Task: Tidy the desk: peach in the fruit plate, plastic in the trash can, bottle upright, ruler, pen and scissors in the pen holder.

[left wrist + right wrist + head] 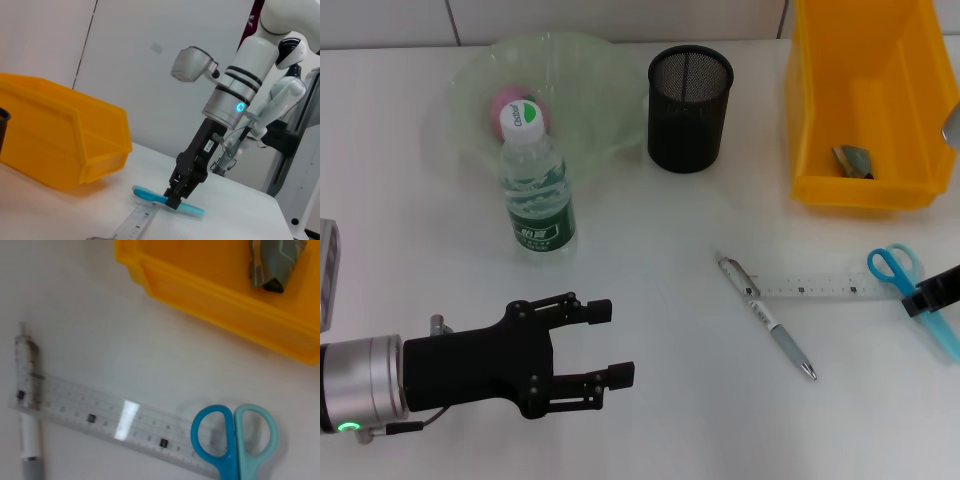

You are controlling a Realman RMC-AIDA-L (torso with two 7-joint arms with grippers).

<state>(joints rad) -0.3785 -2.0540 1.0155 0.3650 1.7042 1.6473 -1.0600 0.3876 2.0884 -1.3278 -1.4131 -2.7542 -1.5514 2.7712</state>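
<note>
White desk holds upright bottle (536,185), cap reading "C'estbon".

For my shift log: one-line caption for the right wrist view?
Blue-handled scissors overlapping a clear plastic ruler crossed by a silver pen, below the yellow plastic bin.

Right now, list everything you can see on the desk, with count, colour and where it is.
Fruit plate: one, clear green, far left.
Peach: one, pink, in the fruit plate.
Bottle: one, clear with green label, upright before the plate.
Pen holder: one, black mesh, far centre.
Trash can: one, yellow, far right.
Plastic: one, grey, inside the trash can.
Pen: one, silver, centre right.
Ruler: one, clear, beside the pen.
Scissors: one, blue, right edge.
Left end effector: black, open, near left.
Right end effector: black, at the scissors.
</note>
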